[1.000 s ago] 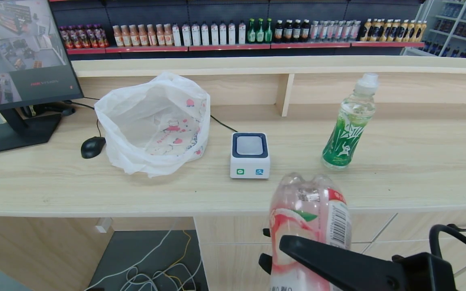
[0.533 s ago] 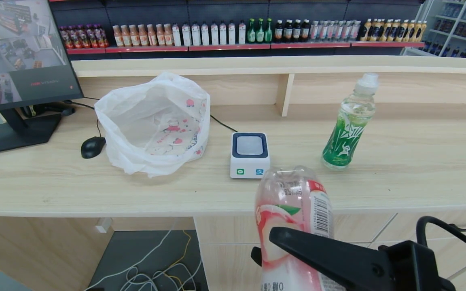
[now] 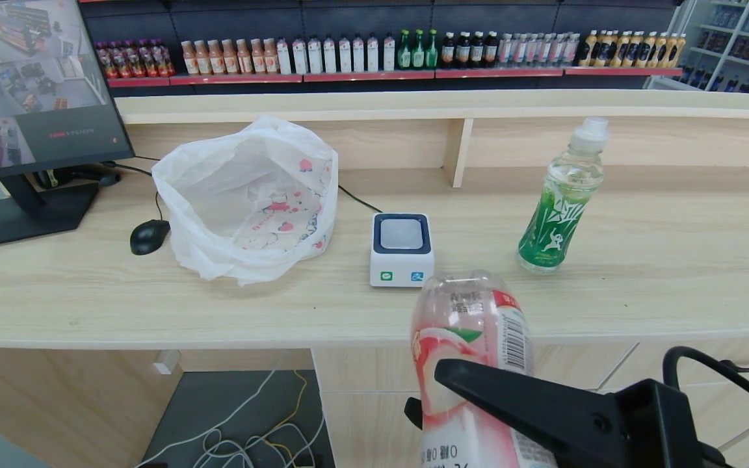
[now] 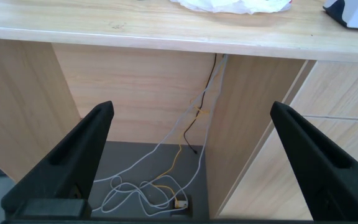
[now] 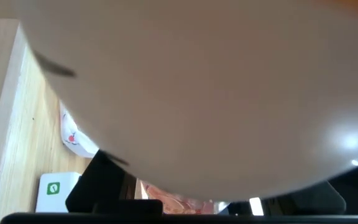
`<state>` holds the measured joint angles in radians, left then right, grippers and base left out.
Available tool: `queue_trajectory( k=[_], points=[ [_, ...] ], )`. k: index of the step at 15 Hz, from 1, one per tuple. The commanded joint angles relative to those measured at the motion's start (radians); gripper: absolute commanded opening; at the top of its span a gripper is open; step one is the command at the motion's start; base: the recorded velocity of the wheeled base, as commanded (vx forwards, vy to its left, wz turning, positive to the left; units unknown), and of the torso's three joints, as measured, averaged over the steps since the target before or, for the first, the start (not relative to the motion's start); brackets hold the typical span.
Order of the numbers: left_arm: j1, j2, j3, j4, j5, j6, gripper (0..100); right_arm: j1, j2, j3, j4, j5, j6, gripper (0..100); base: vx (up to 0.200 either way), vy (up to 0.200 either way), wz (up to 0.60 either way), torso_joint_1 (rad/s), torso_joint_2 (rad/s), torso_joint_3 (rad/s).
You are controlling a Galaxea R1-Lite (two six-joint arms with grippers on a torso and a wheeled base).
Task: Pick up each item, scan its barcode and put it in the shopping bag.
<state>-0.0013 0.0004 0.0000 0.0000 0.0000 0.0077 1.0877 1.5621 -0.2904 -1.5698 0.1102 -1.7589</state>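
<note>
Pinching the peach-label bottle [image 3: 469,351] across its body, the right gripper [image 3: 428,393] holds it in the air at the near edge of the surface [image 3: 641,273], just in front of the scanner [image 3: 401,249]. The bottle's base points up. Its cap end is cut off by the lower edge of the head view, and the far jaw is mostly hidden behind it. The barcode [image 3: 516,341] faces the robot's right. In the right wrist view the bottle is so close that it reads as a pale blur, with a corner of the scanner [image 5: 55,190] beside it.

The left gripper [image 4: 191,162] is held above the level of the surface's edge, facing the cabinet front and floor cables [image 4: 166,186], its jaws spread wide with nothing between them.

Two task bottles are in sight: the held one and a green-label bottle [image 3: 560,201] standing upright, right of the scanner. One shopping bag [image 3: 248,195] sits open left of the scanner; its print makes the inside hard to read. One mouse [image 3: 149,235] and one monitor [image 3: 30,84], cut off at the frame's corner, lie farther left.
</note>
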Motion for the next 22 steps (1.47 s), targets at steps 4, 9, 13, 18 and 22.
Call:
queue_trajectory(
  k=[4,9,13,18,22],
  points=[
    [0.000,0.000,0.000,0.000,0.000,0.000,100,-0.014,0.003,0.007,-0.001,-0.017,0.159,0,0.000,0.000,0.00,0.000,0.00,0.000],
    [0.000,0.000,0.000,0.000,0.000,0.000,100,-0.064,-0.007,0.024,-0.001,-0.018,0.576,0,0.000,0.000,0.00,0.000,0.00,0.000],
    [0.000,0.000,0.000,0.000,0.000,0.000,100,-0.078,-0.011,0.034,-0.001,-0.027,0.820,0,0.000,0.000,0.00,0.000,0.00,0.000],
    [0.000,0.000,0.000,0.000,0.000,0.000,100,-0.071,0.009,0.105,-0.001,-0.004,1.061,0,0.000,0.000,0.00,0.000,0.00,0.000],
    [0.001,0.000,0.000,0.000,0.000,0.000,100,-0.072,0.032,0.079,-0.001,0.009,1.145,0,0.000,0.000,0.00,0.000,0.00,0.000]
  ],
)
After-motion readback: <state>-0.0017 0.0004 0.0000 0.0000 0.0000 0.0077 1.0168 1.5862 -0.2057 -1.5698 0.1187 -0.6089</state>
